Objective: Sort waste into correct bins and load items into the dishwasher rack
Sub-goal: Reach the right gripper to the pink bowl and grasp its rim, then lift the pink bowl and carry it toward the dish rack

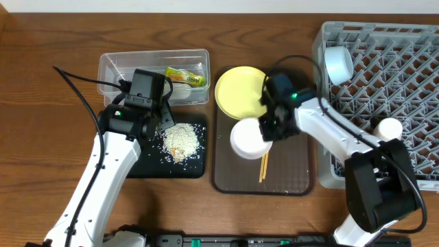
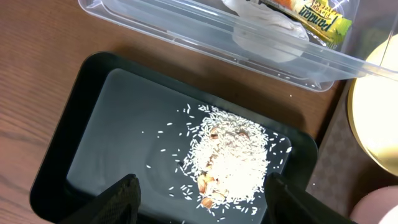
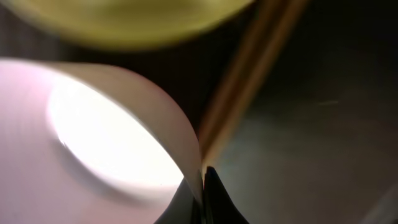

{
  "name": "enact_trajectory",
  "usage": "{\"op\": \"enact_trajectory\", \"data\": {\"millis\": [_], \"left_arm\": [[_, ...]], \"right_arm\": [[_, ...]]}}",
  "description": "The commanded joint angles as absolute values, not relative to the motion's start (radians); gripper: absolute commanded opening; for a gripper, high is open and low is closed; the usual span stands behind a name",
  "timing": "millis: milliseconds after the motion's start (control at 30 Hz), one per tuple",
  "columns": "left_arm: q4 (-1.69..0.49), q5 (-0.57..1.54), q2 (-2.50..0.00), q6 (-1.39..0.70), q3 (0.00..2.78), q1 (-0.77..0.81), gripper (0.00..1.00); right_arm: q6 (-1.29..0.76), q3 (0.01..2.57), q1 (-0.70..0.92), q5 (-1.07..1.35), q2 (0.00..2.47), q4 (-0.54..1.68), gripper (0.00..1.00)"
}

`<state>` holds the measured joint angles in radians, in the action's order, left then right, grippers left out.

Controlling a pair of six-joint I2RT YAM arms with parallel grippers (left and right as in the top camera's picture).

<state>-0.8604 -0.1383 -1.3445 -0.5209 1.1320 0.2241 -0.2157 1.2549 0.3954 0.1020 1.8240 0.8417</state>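
Note:
My right gripper (image 1: 269, 127) is shut on the rim of the white bowl (image 1: 249, 139), which is over the brown serving tray; the wrist view shows the jaws (image 3: 202, 182) pinching the bowl wall (image 3: 93, 124). The yellow plate (image 1: 240, 89) and the chopsticks (image 1: 263, 167) lie on the same tray. My left gripper (image 2: 202, 205) is open and empty above the black tray (image 2: 106, 124), which holds the rice heap (image 2: 230, 155). The clear tub (image 1: 116, 68) holds the snack wrapper (image 1: 186, 77) and white scraps (image 2: 267, 31). The light blue bowl (image 1: 338, 63) and the cup (image 1: 389, 128) sit in the grey rack (image 1: 398, 75).
The brown serving tray (image 1: 288, 178) lies between the black tray and the rack. Loose rice grains are scattered round the heap. Black cables run over the table at the left and above the plate.

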Motion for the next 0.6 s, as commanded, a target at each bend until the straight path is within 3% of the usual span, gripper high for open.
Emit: {"op": "enact_trajectory", "data": {"millis": [0, 367, 567], "left_arm": [[-0.863, -0.158, -1.346, -0.529, 1.148, 0.219, 0.67], [-0.861, -0.158, -1.347, -0.530, 1.148, 0.219, 0.67], [-0.859, -0.158, -1.347, -0.529, 1.148, 0.219, 0.67]], "right_arm": [[-0.189, 1.399, 0.323, -0.091, 1.736, 0.850, 0.01], [-0.101, 1.534, 0.122, -0.768, 1.684, 0.582, 0.01], [0.204, 1.534, 0.008, -0.921, 1.760, 0.335, 0.01]]}}
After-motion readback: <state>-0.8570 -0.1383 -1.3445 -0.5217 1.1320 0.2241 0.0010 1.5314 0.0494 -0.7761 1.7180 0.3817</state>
